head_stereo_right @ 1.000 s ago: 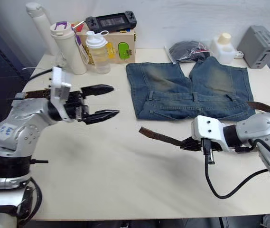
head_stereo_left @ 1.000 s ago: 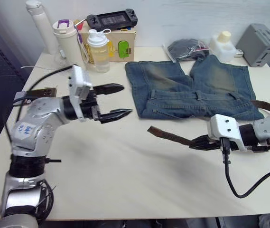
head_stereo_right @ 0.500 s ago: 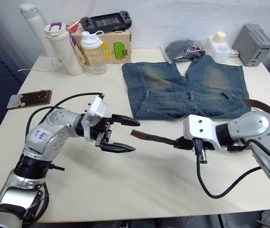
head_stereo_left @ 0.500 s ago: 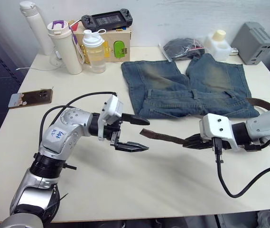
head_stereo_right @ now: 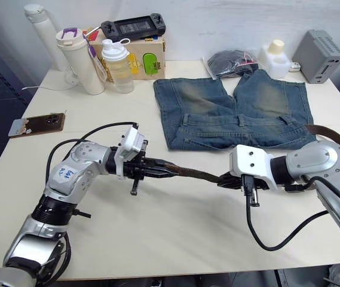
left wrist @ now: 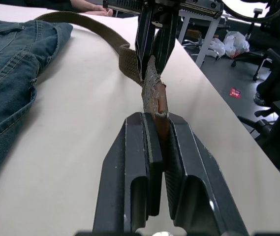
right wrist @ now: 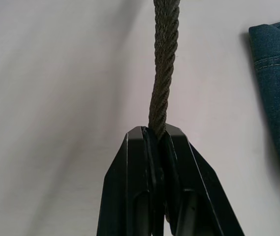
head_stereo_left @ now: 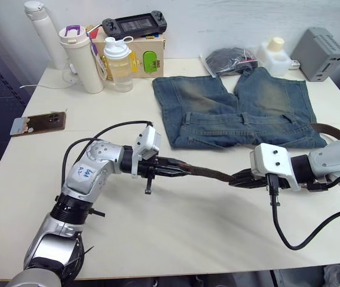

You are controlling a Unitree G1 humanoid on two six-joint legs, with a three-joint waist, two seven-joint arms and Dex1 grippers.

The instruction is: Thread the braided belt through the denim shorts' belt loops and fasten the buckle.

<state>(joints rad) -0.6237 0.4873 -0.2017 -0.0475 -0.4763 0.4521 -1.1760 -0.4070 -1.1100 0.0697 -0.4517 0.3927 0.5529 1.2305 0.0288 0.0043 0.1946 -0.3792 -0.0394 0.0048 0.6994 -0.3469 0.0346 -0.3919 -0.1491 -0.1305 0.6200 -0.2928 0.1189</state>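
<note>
At the far left edge of the pale cream table [head_stereo_left: 158, 239] lay a dark rectangular phone [head_stereo_left: 39, 122]. Behind it, at the back left corner, stood a tall white flask [head_stereo_left: 43, 33], a white tumbler with a purple lid [head_stereo_left: 84, 58] and a clear shaker bottle holding yellowish liquid [head_stereo_left: 118, 64], all before a pale wooden box [head_stereo_left: 143, 51] that bore a black handheld game console [head_stereo_left: 134, 25].

The left gripper [head_stereo_left: 181, 172] reached rightward low over the table, its two black fingers [left wrist: 147, 167] closed on the tan leather tip of the long dark brown braided belt [head_stereo_left: 208, 174]. From that tip the belt ran rightward as a raised span to the right gripper [head_stereo_left: 236, 179], whose fingers [right wrist: 152, 187] were likewise clamped on the woven strap. Beyond the right gripper the belt passed behind the arm and curved along the table beside the right corner of the shorts; the buckle could not be made out.

The faded blue denim shorts [head_stereo_left: 241, 107] lay flat beyond the belt, waistband toward the robot, legs pointing to the back wall. One narrow denim belt loop [head_stereo_left: 247, 119] crossed the waistband near its middle; the belt lay apart from the waistband.

Behind the shorts sat a dark cloth bundle in a clear bag [head_stereo_left: 232, 60], a white plastic bottle with a cream cap [head_stereo_left: 275, 55] and, at the far right, a grey box-shaped device [head_stereo_left: 327, 54].
</note>
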